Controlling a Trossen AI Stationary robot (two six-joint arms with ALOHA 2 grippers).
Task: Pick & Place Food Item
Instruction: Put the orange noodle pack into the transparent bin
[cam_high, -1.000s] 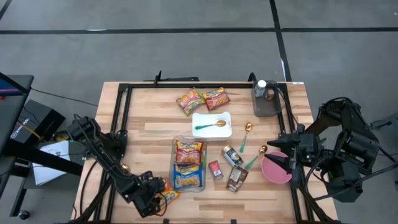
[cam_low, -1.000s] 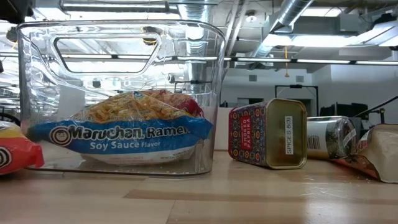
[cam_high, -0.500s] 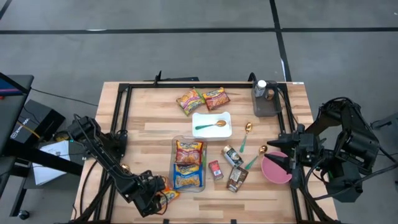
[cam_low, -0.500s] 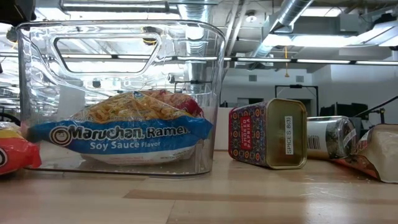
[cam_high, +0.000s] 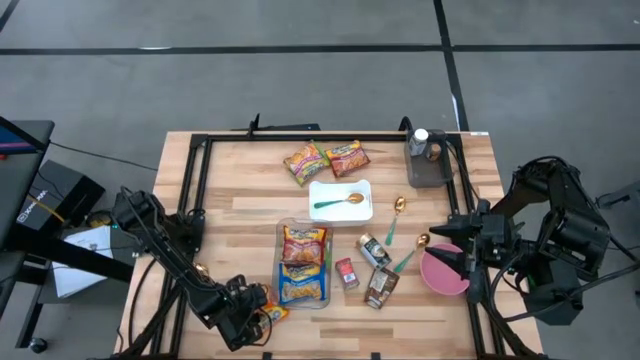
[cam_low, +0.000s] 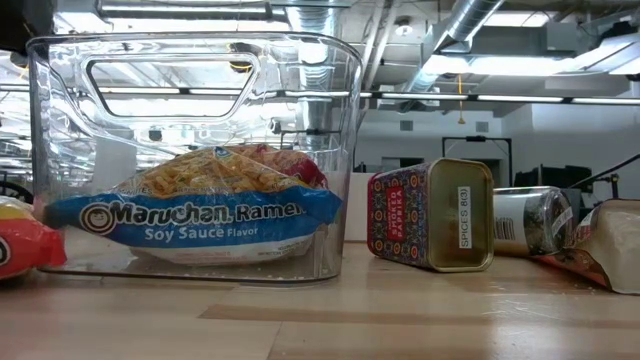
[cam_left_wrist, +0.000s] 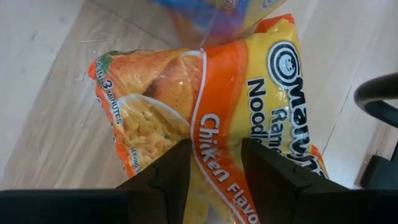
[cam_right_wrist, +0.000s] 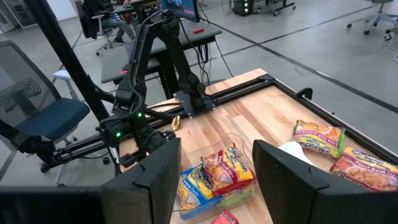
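Noodles in a crinkly orange-and-yellow plastic packet (cam_left_wrist: 205, 118) are lying flat on the pale wooden table (cam_high: 240, 195), near its front edge at about seven o'clock from the table's middle, just beside the clear bin (cam_high: 303, 262). The left tool (cam_left_wrist: 214, 163) is pressing down over the packet, its two dark fingers (cam_left_wrist: 168, 171) straddling a raised fold of glossy wrapper and closing on it. The left arm is reaching low along the table's left side, elbow bent, wrist tipped downward. The clear bin, hard plastic with rounded corners and a cut-out handle, is holding two more soft noodle packets (cam_low: 195, 205). The right tool (cam_high: 462, 258) is hovering at about four o'clock over a round pink bowl (cam_high: 443, 270), fingers parted and holding nothing, its arm folded back beyond the table's right edge.
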